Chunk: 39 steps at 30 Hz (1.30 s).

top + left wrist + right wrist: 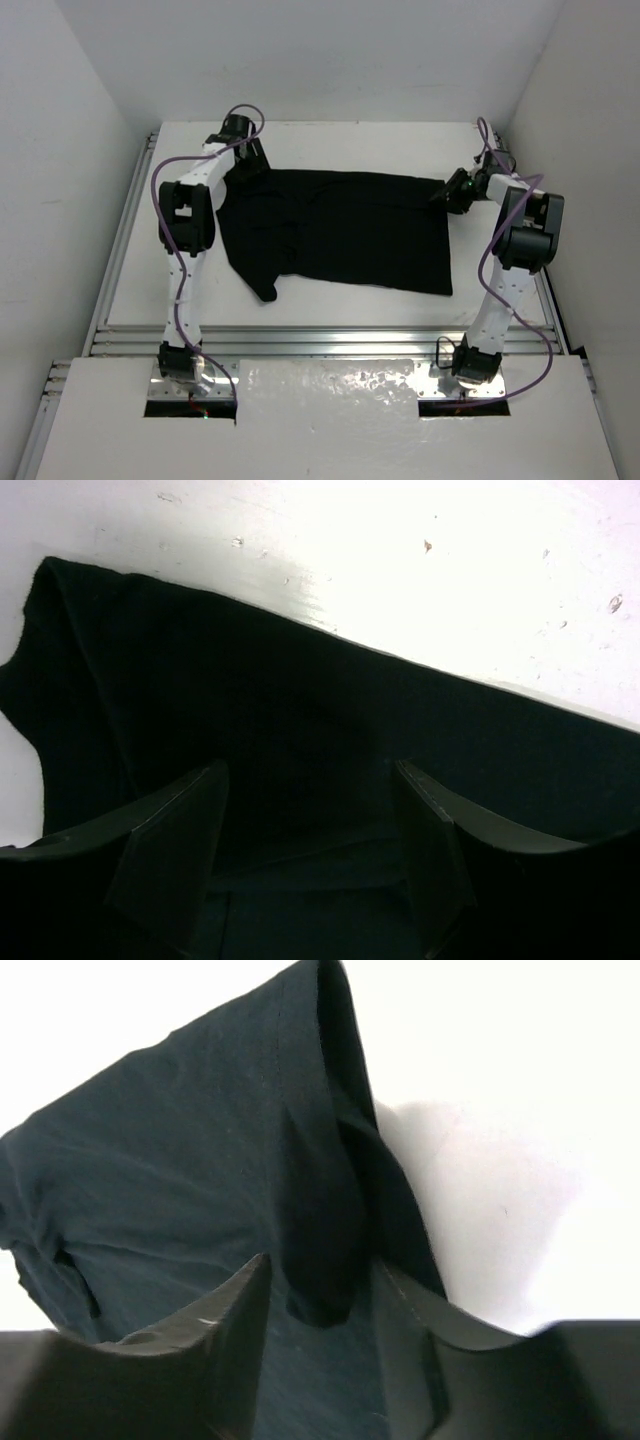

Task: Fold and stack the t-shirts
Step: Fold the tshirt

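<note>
The black t-shirt (340,225) lies spread across the white table (330,140), with one sleeve pointing to the near left. My left gripper (248,165) is at the shirt's far left corner. In the left wrist view its jaws stand wide apart over the t-shirt (300,700), and flat cloth lies between them at the left gripper (310,772). My right gripper (448,192) is at the far right corner. In its wrist view a raised fold of the t-shirt (180,1180) stands between the jaws of the right gripper (320,1265), with a gap still showing on the left side.
White walls enclose the table at the back and on both sides. A metal rail (118,240) runs along the left edge, and more rails (320,342) cross the near edge in front of the arm bases.
</note>
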{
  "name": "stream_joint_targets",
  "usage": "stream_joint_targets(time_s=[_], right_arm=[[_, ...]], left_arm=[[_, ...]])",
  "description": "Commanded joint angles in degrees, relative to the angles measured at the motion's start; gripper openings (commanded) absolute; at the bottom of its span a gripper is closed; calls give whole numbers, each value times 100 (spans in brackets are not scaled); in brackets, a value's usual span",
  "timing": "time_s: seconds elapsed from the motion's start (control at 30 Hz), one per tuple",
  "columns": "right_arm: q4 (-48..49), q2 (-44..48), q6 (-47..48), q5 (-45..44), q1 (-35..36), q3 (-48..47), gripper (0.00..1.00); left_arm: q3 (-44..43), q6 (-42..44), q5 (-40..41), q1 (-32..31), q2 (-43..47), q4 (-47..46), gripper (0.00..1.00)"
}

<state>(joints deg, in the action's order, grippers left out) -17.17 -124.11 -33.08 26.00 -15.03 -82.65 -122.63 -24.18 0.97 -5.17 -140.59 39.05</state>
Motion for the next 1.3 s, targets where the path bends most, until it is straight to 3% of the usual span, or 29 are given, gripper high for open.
stream_joint_targets(time_s=[0.0, 0.2, 0.23, 0.3, 0.37, 0.7, 0.87, 0.97, 1.07, 1.17, 1.27], right_arm=[[117, -235, -41, 283, 0, -365, 40], [118, -87, 12, 222, 0, -225, 26], [56, -87, 47, 213, 0, -260, 17], [-215, -104, 178, 99, 0, -444, 8], [-365, 27, 275, -103, 0, -558, 7], [-1884, 45, 987, -1078, 140, -1613, 9], [-2948, -323, 1540, -2000, 430, -2693, 11], [-3485, -640, 1769, -2388, 579, -3133, 17], [-3758, -860, 2051, -2757, 922, -3310, 31], [-3636, -1018, 2043, -2191, 1089, -3327, 41], [-3278, -914, 1798, -1625, 1064, -3188, 40]], left_arm=[[-244, 124, 17, -46, 6, -38, 64], [-191, 186, 8, -46, 32, -11, 64], [-183, 186, 8, -46, 23, -11, 64], [-165, 195, -18, -46, 32, -29, 64], [-156, 204, -36, -46, 32, -29, 63], [-156, 230, -9, -46, 76, -38, 63], [-191, 239, -27, -46, 76, -29, 63], [-200, 230, -53, -46, 67, -37, 63], [-218, 239, -71, -46, 67, -29, 63], [-244, 247, -71, -46, 50, -29, 63], [-261, 239, -229, -46, 32, -20, 62]])
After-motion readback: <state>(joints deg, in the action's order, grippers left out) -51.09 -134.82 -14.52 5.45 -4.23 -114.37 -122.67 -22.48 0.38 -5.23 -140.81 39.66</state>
